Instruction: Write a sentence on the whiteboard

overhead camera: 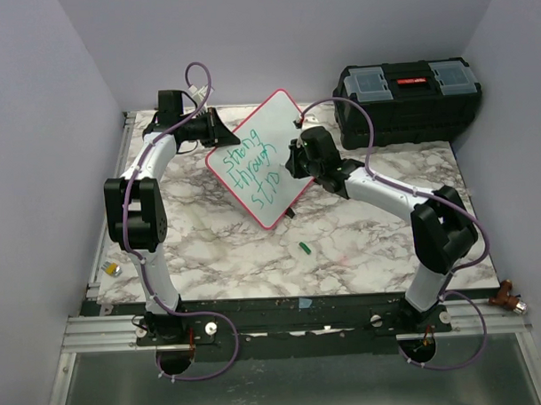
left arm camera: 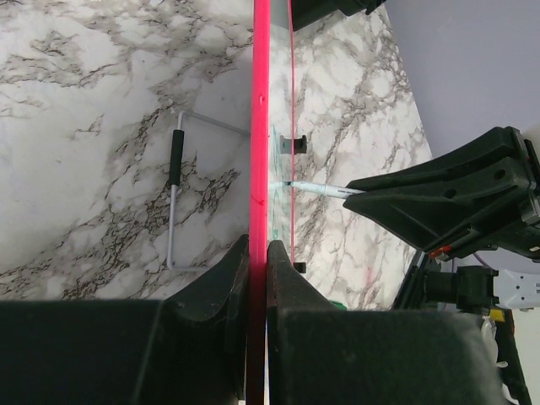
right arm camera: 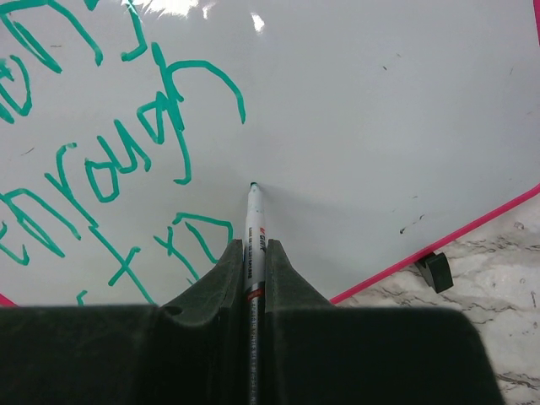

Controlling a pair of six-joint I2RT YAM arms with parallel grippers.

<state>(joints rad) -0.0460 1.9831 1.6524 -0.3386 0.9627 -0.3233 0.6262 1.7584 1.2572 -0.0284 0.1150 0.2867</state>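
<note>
The whiteboard [overhead camera: 260, 158], white with a thin pink frame, stands tilted up off the table at mid-back. Green handwriting, the sentence [overhead camera: 250, 172], fills three lines and reads roughly "strong through str". My left gripper [overhead camera: 216, 130] is shut on the board's upper left edge; in the left wrist view the pink frame [left arm camera: 260, 126] runs edge-on between the jaws of the gripper [left arm camera: 257, 253]. My right gripper [right arm camera: 255, 253] is shut on a white marker [right arm camera: 254, 221] whose green tip touches the board [right arm camera: 396, 110] just right of the last letters [right arm camera: 190, 240]. In the top view the right gripper [overhead camera: 297, 157] sits against the board's right side.
A black toolbox [overhead camera: 407, 100] stands at the back right. A green marker cap [overhead camera: 303, 247] lies on the marble in front of the board. The board's wire stand [left arm camera: 173, 202] rests on the table behind it. A small object [overhead camera: 115, 270] sits at the left edge.
</note>
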